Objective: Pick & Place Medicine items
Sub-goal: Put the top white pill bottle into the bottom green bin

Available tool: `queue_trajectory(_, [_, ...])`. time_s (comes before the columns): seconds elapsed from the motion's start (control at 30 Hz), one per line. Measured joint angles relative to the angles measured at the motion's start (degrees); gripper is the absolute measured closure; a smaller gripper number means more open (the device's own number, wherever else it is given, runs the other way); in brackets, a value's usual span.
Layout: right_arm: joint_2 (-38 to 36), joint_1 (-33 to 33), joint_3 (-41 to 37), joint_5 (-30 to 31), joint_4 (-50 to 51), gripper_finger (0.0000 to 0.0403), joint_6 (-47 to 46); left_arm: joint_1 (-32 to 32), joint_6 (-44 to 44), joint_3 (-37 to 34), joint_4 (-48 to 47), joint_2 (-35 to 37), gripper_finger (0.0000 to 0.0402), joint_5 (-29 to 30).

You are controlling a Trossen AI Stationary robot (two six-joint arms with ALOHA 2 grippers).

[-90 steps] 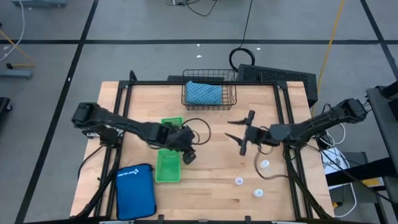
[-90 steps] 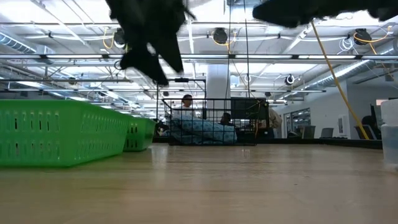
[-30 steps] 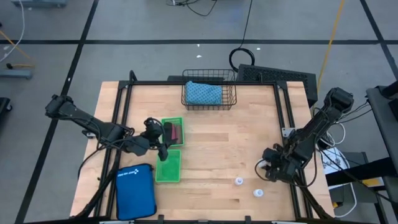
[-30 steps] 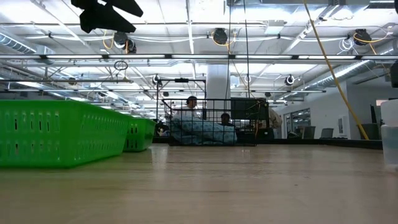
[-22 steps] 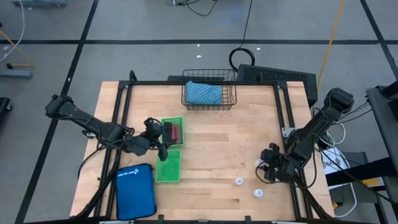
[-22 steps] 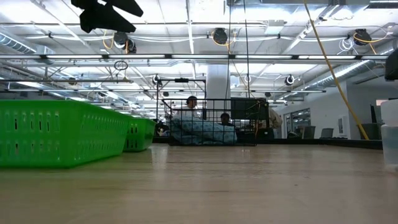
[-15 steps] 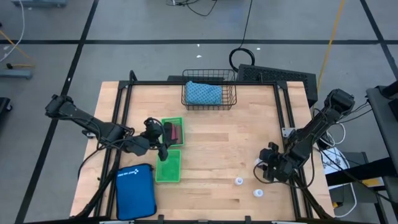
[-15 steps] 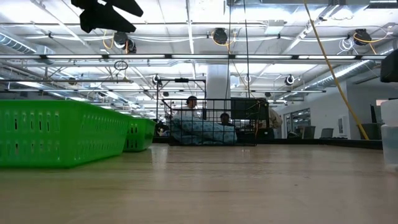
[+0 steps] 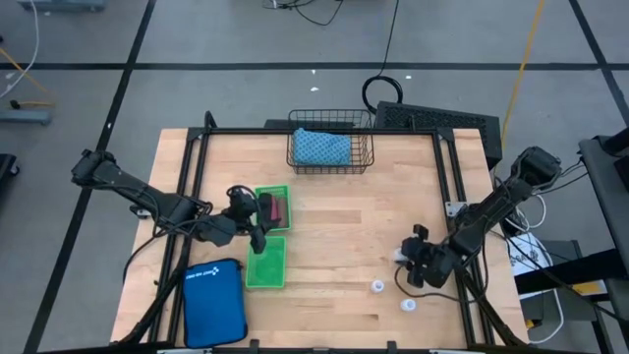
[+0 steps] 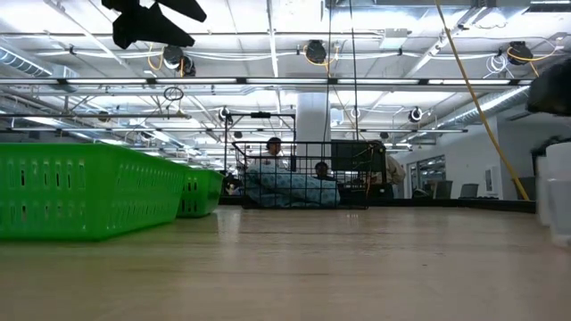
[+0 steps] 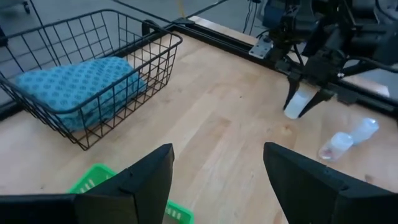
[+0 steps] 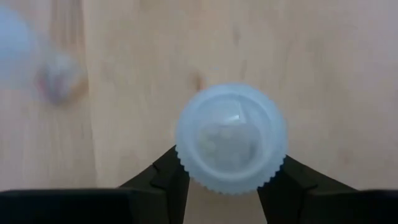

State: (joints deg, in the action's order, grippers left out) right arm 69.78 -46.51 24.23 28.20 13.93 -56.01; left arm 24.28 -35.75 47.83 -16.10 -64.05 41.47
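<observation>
My right gripper is near the table's right near corner, shut on a small white round bottle that also shows in the left wrist view and at the low view's right edge. Two more white bottles lie on the wood nearer the table's near edge. My left gripper hangs open above the two green baskets, its fingers wide apart. Dark and reddish oblong pieces lie in the far green basket. My right gripper pinches the white bottle between its two fingers, on the body just under the ribbed cap. The fingers come from above, pointing down. The bottle hangs tilted below them; I cannot tell whether its lower end clears the table.
A blue zip pouch lies at the near left corner beside the near green basket. A black wire basket holding a blue cloth stands at the far edge. Bare wood lies between the green baskets and the bottles.
My right gripper has come down and closed on the white bottle; the bottle now stands a little farther left than before. The other two bottles have stayed where they were.
</observation>
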Motion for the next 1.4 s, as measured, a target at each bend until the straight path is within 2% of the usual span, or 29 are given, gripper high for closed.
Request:
queue_trajectory(0.1, [-0.49,1.73,0.00,5.21,-3.63,0.0263,4.36,-0.29,-0.91,0.00,0.22,0.00,0.0147,0.02])
queue_trajectory(0.2, [-0.70,4.59,-0.02,7.75,-7.42,0.0262,10.19,-1.35,-2.60,0.00,0.20,0.00,0.0147,-0.07])
queue_trajectory(0.3, [-0.72,8.69,-0.02,7.64,-14.05,0.0263,18.31,-2.88,-5.41,0.00,0.13,0.00,0.0147,-0.04])
queue_trajectory(0.5, [-0.72,16.35,-0.02,7.48,-32.77,0.0262,38.31,-5.53,-5.44,0.00,-0.89,-0.02,0.0147,-0.01])
queue_trajectory(0.67, [-0.20,22.75,0.06,0.82,-45.78,0.0263,50.84,-7.93,-2.95,0.02,2.86,-1.46,0.0147,-4.53])
queue_trajectory(0.93, [7.54,29.64,6.32,-10.93,-47.43,0.0262,56.39,-12.33,6.45,0.50,14.82,-8.90,0.0147,-18.56])
queue_trajectory(1.07, [14.01,30.86,11.38,-14.74,-47.47,0.0263,58.97,-12.47,16.73,2.66,19.76,-13.06,0.0146,-22.56])
queue_trajectory(1.2, [19.49,31.75,15.53,-16.49,-47.54,0.0256,60.91,-11.30,25.68,6.21,19.67,-17.93,0.0146,-23.61])
queue_trajectory(1.4, [24.05,32.76,18.91,-16.52,-47.41,0.0260,61.44,-11.02,27.87,10.27,19.35,-24.47,0.0136,-29.75])
